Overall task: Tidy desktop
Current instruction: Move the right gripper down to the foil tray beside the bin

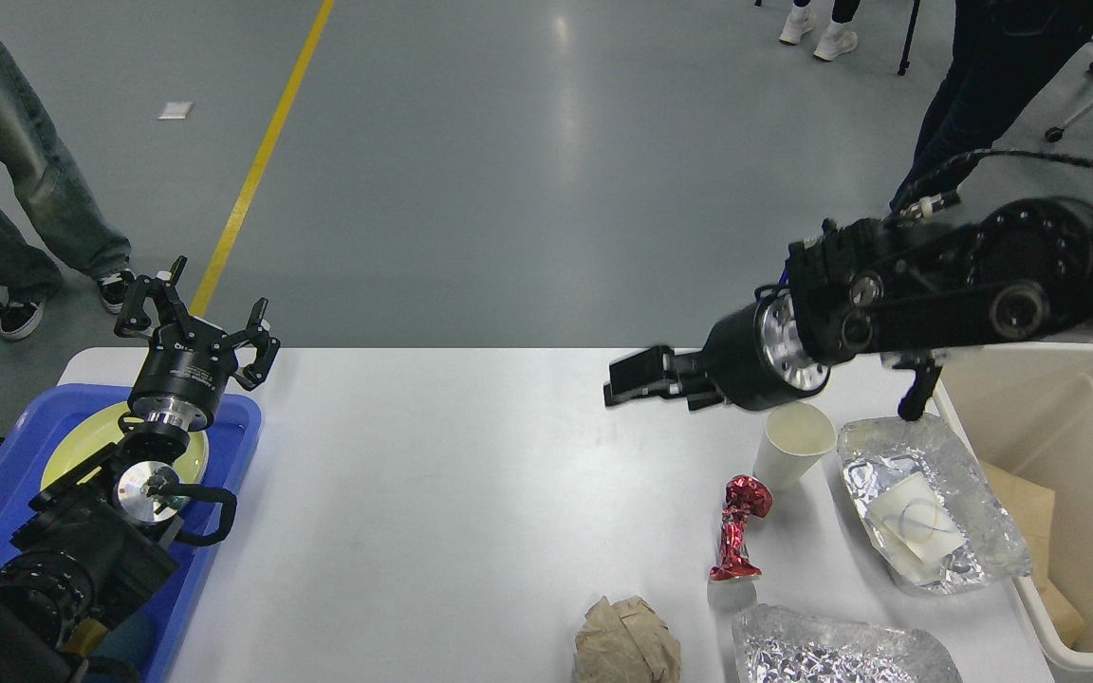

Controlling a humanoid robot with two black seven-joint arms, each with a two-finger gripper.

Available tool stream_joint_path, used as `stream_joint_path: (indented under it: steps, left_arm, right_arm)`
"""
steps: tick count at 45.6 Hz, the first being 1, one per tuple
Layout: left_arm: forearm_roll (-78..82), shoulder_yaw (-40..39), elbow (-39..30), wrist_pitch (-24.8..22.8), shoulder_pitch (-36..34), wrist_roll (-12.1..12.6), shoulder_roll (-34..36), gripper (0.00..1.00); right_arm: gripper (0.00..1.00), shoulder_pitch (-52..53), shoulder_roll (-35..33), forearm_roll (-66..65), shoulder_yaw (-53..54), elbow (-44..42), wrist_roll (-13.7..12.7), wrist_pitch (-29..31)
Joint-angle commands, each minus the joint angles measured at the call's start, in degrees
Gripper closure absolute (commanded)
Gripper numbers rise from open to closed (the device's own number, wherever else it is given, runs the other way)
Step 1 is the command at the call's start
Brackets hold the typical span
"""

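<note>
Head view: the large white rectangular bench (471, 493) fills the foreground, littered at right. The right gripper (624, 379) hangs above it, jaw state indeterminable; the white paper cup (791, 444) beneath could be toppled. The left gripper (194, 308) is spread, empty.

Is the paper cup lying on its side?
No, the paper cup stands upright, mouth up, on the desktop.

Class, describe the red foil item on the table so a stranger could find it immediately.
Start at the beige bin at the desktop's right end. Just left of it sits a foil tray, then a white paper cup. Below the cup stands the red foil piece: the only shiny red, twisted thing there.
</note>
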Motion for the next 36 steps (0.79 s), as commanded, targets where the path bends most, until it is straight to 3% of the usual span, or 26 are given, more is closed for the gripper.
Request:
stream_joint_path:
  steps: [1, 15, 31, 36]
  left_arm:
    - [0.00, 0.00, 0.02, -0.03, -0.01, 0.01, -0.02, 0.04]
    - [0.00, 0.00, 0.02, -0.03, 0.08, 0.01, -0.02, 0.04]
    - [0.00, 0.00, 0.02, -0.03, -0.01, 0.01, -0.02, 0.04]
    - [0.00, 0.00, 0.02, -0.03, 0.08, 0.01, -0.02, 0.04]
  right_arm:
    - [0.00, -0.58, 1.56, -0.06, -0.97, 2.46, -0.32, -0.70]
    - [0.00, -5.94, -2.91, -0.15, -1.76, 0.79, -1.02, -1.92]
    - [0.00, -20.52, -6.34, 0.46, -5.72, -10.10, -1.37, -14.31]
    - [0.00, -25.10, -8.72, 0.90, -5.27, -14.58, -1.37, -15.73]
